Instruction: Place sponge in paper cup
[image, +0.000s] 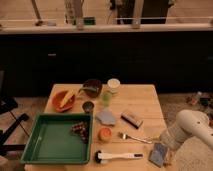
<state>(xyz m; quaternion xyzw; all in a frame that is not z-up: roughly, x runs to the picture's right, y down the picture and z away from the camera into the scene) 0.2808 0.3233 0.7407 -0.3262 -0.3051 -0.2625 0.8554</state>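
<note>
The sponge is a small blue-grey rectangle lying at the near right corner of the wooden table. My gripper is at the end of the white arm, just above and right of the sponge, and it is open. I cannot tell whether it touches the sponge. The white paper cup stands upright at the far middle of the table, well away from the gripper.
Near the paper cup are a translucent green cup, a dark bowl, a small dark cup and an orange bowl. A blue-grey cloth piece, a brown-and-black block, a fork, a brush and a green tray lie closer.
</note>
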